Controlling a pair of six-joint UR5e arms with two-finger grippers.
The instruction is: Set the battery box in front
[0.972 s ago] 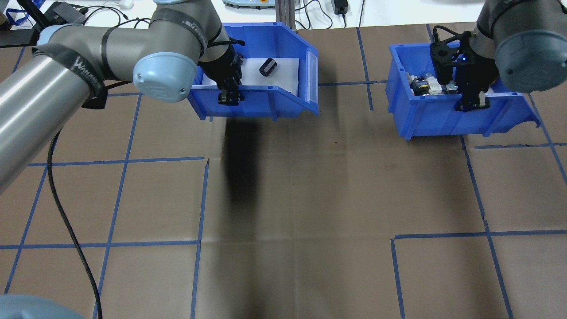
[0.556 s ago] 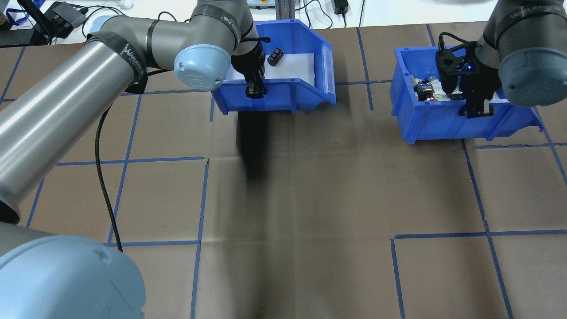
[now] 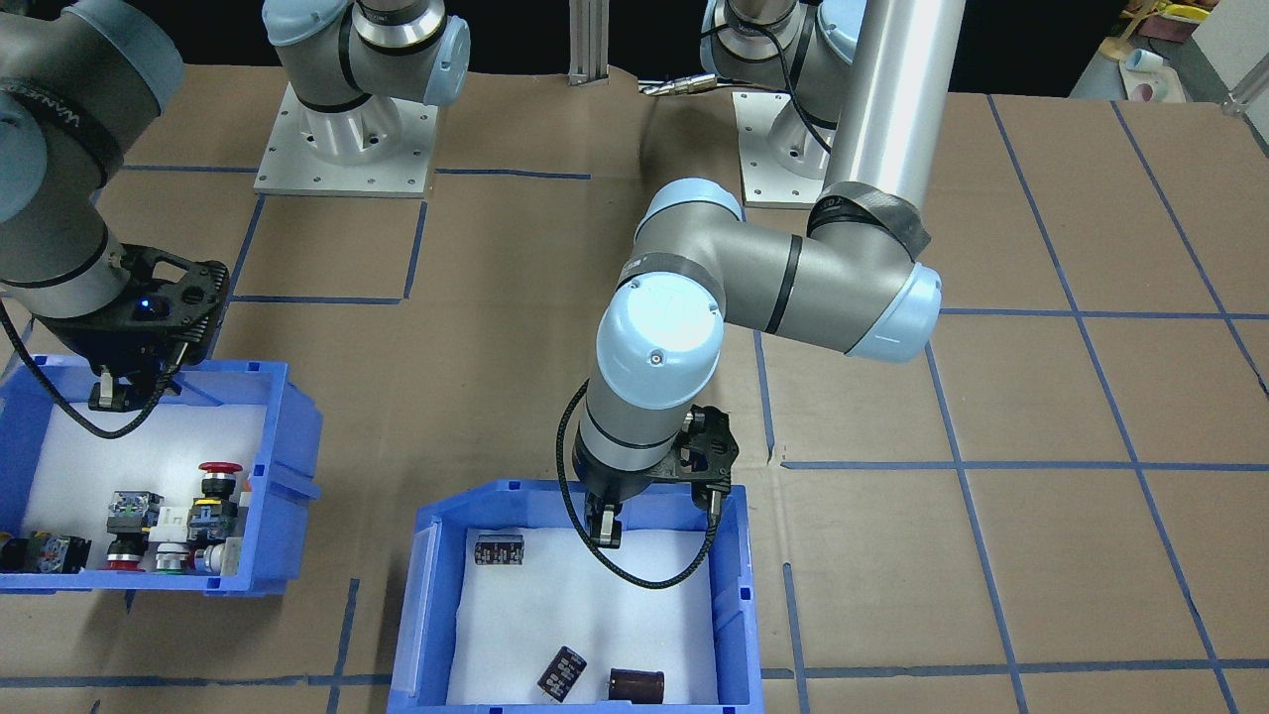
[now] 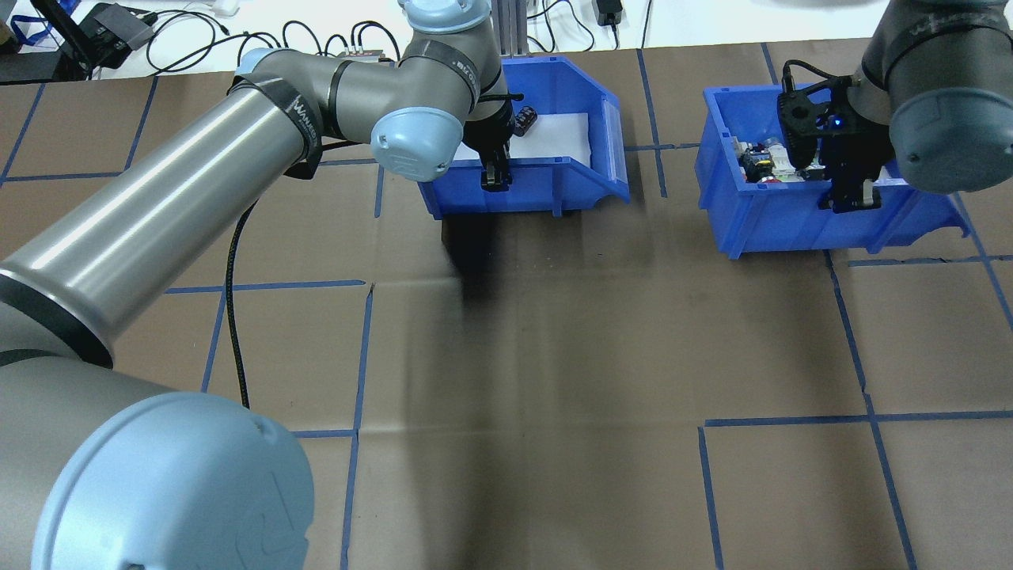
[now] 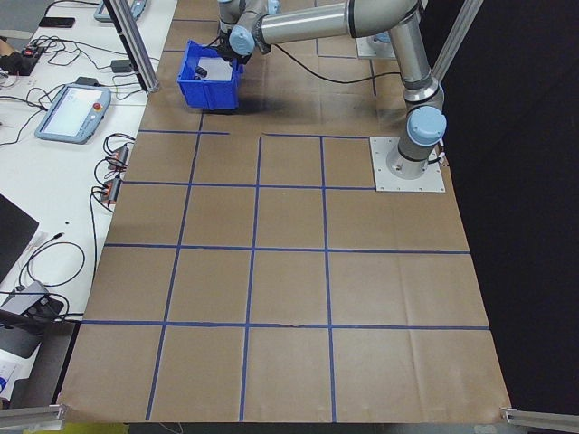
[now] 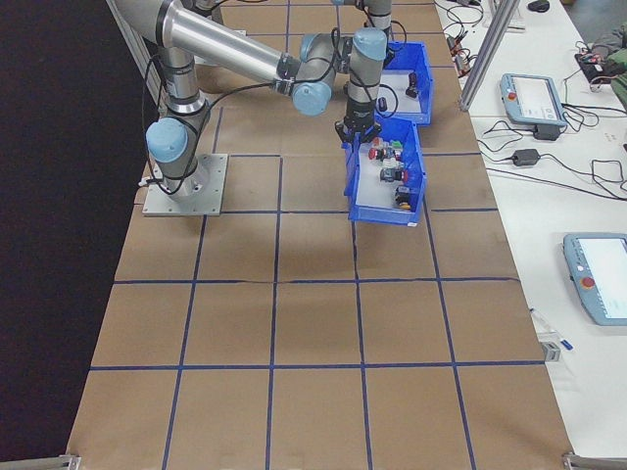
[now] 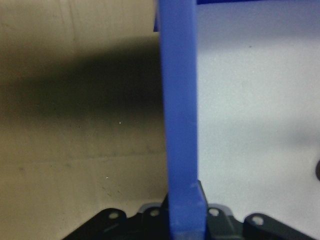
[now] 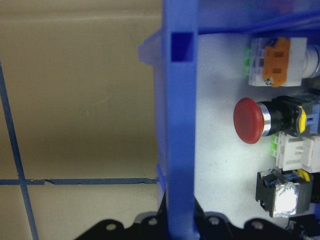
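- Battery box [image 3: 729, 580] sits at the bottom centre of the front-facing view, and at the top centre of the overhead view [image 4: 546, 186], far from the robot's base.
- Its white liner carries three dark cylinders [image 3: 634, 684]: one at the upper left of the liner, two along the bottom edge of the front-facing frame.
- Left gripper [image 3: 607, 524] pinches the box's wall nearest the robot; the left wrist view shows that blue wall [image 7: 180, 125] running up between the closed jaws, liner on its right and brown table on its left.
- Right gripper [image 4: 853, 194] clamps the near wall of the second blue bin [image 4: 783, 218] at the upper right of the overhead view; the right wrist camera shows that wall [image 8: 180, 125] caught between its jaws.
- That bin holds push-buttons and switches, among them a red mushroom button [image 8: 252, 120].
- Brown paper table [image 4: 554, 356] is crossed by blue tape lines.
- Both bins are held above the table, well apart from each other.
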